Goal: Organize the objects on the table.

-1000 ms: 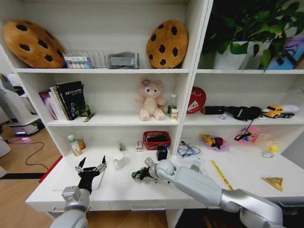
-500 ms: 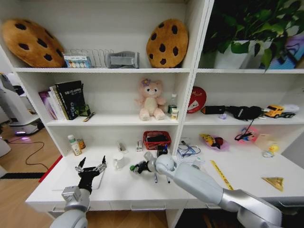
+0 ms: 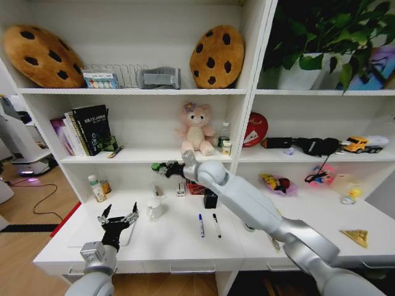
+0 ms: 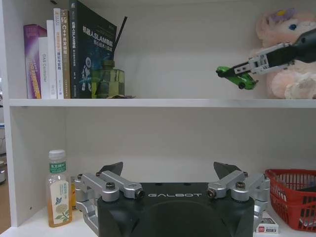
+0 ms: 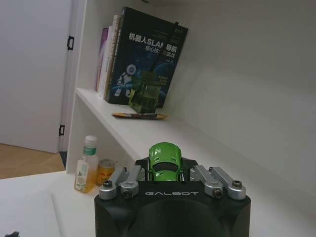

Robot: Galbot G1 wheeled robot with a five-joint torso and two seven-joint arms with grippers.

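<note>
head: right gripper (image 3: 162,168) clamped on green toy car (image 3: 157,166), held in the air beside the middle shelf (image 3: 148,156), above the table (image 3: 166,240).
left wrist: left gripper (image 4: 168,174) spread, empty, low over the table.
right wrist: car nose-out between the fingers (image 5: 129,181).
risk: small pinch, car could slip or clip the shelf edge.

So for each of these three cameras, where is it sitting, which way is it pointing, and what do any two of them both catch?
Head view: on the robot's head, looking forward and down at the white desk and shelving; both arms show.
Left wrist view: behind the open left pincer, low over the desk, facing the shelves.
Right wrist view: behind the right pincer, raised at the middle shelf, facing the books.
Shared: all three show the green toy car in the right pincer's grip.
</note>
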